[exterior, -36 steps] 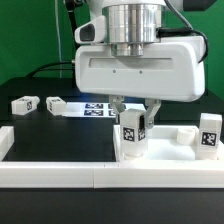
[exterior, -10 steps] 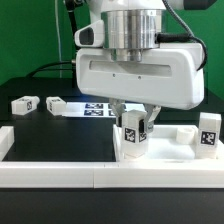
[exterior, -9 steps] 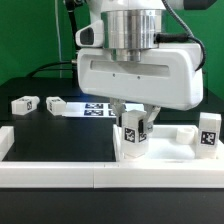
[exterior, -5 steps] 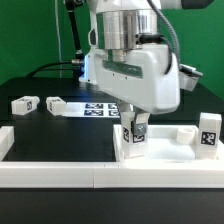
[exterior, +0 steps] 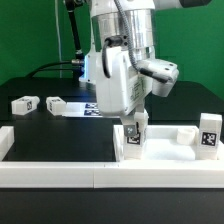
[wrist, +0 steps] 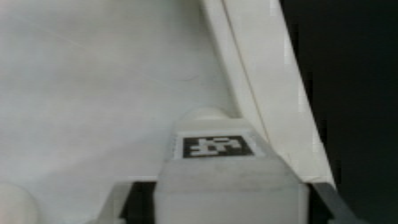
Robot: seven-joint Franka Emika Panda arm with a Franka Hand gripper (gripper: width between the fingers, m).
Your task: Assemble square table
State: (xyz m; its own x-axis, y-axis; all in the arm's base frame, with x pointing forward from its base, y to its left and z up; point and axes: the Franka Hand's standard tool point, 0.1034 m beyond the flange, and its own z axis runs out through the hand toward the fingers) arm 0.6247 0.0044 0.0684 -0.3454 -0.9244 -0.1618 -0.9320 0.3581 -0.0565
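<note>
Exterior view: nearest is the long white border rail [exterior: 60,173] along the front of the black table [exterior: 60,135], with a short return at the exterior view's left. Just behind it, toward the exterior view's right, sits the white plastic square tray-like tabletop [exterior: 165,150], rim up. The gripper [exterior: 134,128] comes down from above, clamped on a small white tagged leg block [exterior: 133,141] that stands upright at the tabletop's left end. Wrist view agrees: dark fingers [wrist: 135,200] sit snug on both sides of the block, close to a raised white edge [wrist: 249,60]. A second upright leg block [exterior: 209,133] is at the tabletop's right end; on it or behind it, can't tell. Further back the marker board [exterior: 88,108] lies flat, partly blocked by the white arm housing [exterior: 115,70]. Two loose leg blocks [exterior: 25,103] [exterior: 55,104] lie far left, just beside that board
</note>
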